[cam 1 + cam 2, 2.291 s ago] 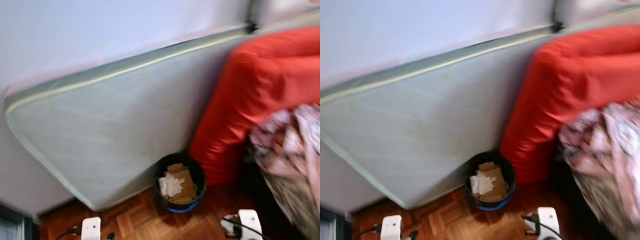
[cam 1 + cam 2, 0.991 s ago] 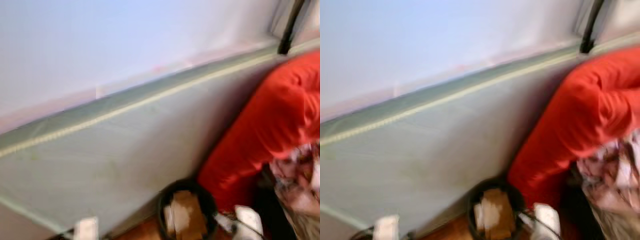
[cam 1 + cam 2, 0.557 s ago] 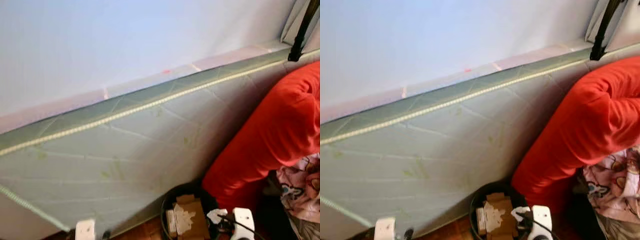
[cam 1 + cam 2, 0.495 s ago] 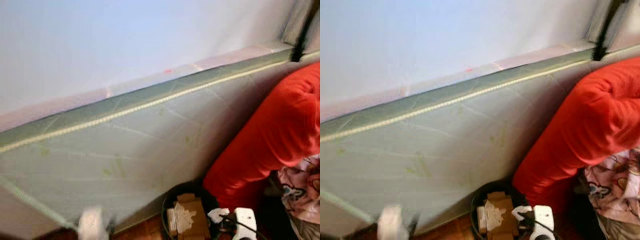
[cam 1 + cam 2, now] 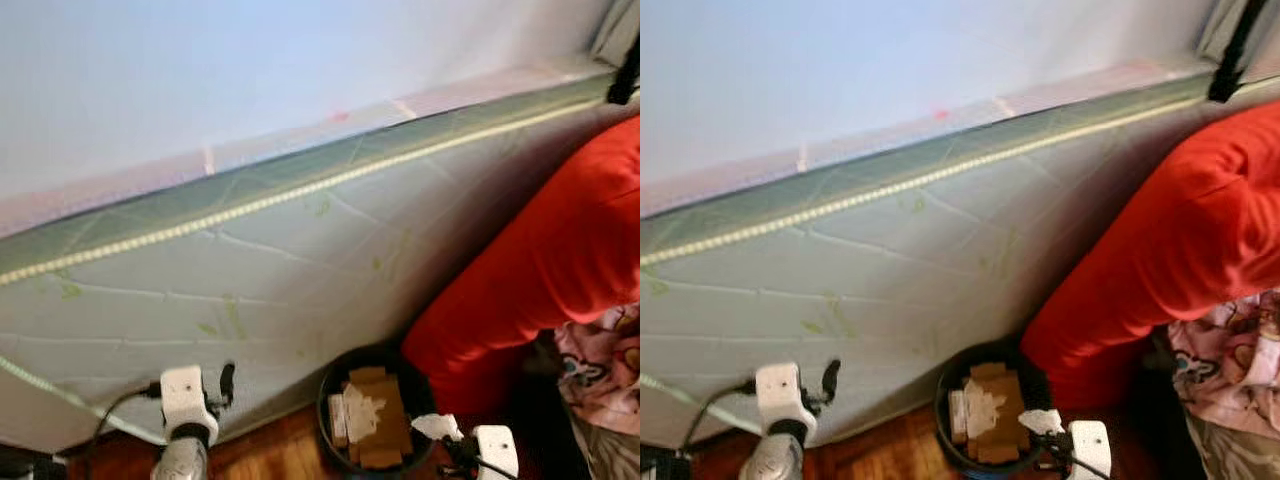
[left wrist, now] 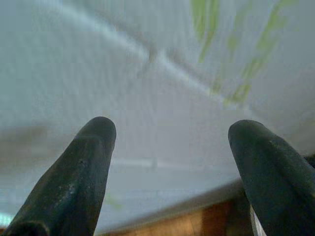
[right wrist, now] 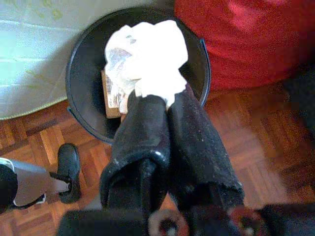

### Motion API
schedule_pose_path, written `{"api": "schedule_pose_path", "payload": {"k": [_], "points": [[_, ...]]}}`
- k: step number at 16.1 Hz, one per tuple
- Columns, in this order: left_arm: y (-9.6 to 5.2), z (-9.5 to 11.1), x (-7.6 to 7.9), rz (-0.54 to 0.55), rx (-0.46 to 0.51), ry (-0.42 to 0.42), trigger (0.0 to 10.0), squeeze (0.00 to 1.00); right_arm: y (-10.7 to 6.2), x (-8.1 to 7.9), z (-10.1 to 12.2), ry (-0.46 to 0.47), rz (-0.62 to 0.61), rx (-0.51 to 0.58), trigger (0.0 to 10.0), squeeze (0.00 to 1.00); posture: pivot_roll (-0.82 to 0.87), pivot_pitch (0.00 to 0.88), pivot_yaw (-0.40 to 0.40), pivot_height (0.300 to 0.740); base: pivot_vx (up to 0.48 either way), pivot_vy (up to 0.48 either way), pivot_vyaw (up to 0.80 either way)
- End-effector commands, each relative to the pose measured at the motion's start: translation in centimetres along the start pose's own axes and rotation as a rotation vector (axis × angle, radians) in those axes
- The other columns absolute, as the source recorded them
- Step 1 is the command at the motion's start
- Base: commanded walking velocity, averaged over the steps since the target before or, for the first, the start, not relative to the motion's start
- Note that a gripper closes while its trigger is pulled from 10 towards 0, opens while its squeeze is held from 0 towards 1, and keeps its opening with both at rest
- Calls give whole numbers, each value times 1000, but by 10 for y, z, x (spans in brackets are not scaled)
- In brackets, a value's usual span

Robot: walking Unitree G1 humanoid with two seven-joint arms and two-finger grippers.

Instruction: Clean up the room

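Note:
A black round bin with cardboard pieces in it stands on the parquet, at the foot of a leaning mattress. My right gripper is shut on a crumpled white wad and holds it over the bin's opening. In the eye views that wad hangs at the bin's near right rim. My left gripper is open, with nothing between its fingers, and faces the mattress close up. Its white wrist is raised to the left of the bin.
A big red cushion presses against the bin's right side, with a pink patterned cloth lying beyond it. The pale wall rises behind the mattress. A black foot stands on the parquet floor beside the bin.
The camera has shifted. My left arm has risen into view in front of the mattress. My right gripper with the white wad stays at the bin's near right rim.

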State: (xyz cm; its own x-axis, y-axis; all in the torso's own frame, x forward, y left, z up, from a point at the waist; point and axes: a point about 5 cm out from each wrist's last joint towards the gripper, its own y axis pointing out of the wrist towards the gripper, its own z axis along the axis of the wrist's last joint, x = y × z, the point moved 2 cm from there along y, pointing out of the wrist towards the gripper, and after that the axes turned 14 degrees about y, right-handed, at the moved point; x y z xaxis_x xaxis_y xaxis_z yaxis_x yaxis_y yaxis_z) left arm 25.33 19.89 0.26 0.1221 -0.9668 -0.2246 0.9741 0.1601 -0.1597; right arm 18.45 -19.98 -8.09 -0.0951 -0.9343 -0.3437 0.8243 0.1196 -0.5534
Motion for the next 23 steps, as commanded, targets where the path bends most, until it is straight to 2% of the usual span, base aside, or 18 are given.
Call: {"api": "schedule_pose_path", "payload": {"k": [1, 3, 4, 5, 6, 8, 11, 13, 15, 18, 22, 23], "points": [[-9, -3, -1, -15, -12, 13, 10000, 0, -9, 6, -8, 10, -2, 0, 10000, 0, 92, 259, -19, 740, 0, 0, 0], [-24, -3, -6, -7, -26, 12, 10000, 0, -16, 8, -10, 7, 14, 25, 10000, 0, 107, 292, -21, 740, 0, 0, 0], [-34, -5, -8, -10, -36, 15, 10000, 0, 29, -33, 36, -16, 66, 94, 10000, 0, 115, 308, -24, 740, 0, 0, 0], [-43, -8, -10, -20, -52, 19, 10000, 0, 64, -77, 87, -30, 95, 133, 10000, 0, 119, 313, -25, 740, 0, 0, 0], [-55, -11, -14, -18, -72, 22, 10000, 0, 74, -96, 109, -35, 108, 152, 10000, 0, 122, 321, -29, 740, 0, 0, 0], [-78, -12, -20, -9, -87, 37, 10000, 0, 73, -94, 113, -24, 115, 171, 10000, 0, 132, 333, -40, 740, 0, 0, 0], [-83, -8, -21, 1, -104, 39, 10000, 0, 74, -90, 113, -24, 100, 155, 10000, 0, 132, 342, -49, 740, 0, 0, 0], [-77, 10, -21, 23, -66, 36, 10000, 0, 75, -87, 110, -31, 74, 115, 10000, 0, 141, 365, -65, 740, 0, 0, 0], [-67, 30, -22, 41, 10, 50, 10000, 0, 75, -84, 113, -35, 61, 116, 10000, 0, 149, 379, -73, 740, 0, 0, 0], [-56, 50, -20, 21, 70, 72, 10000, 0, 75, -80, 113, -8, 32, 116, 10000, 0, 148, 389, -83, 740, 0, 0, 0], [-59, 57, -19, 22, 66, 67, 10000, 0, 75, -78, 111, 6, 33, 102, 10000, 0, 151, 405, -85, 740, 0, 0, 0], [-61, 56, -18, 21, 59, 65, 10000, 0, 73, -71, 111, 11, 29, 102, 10000, 0, 151, 408, -87, 740, 0, 0, 0]]}}
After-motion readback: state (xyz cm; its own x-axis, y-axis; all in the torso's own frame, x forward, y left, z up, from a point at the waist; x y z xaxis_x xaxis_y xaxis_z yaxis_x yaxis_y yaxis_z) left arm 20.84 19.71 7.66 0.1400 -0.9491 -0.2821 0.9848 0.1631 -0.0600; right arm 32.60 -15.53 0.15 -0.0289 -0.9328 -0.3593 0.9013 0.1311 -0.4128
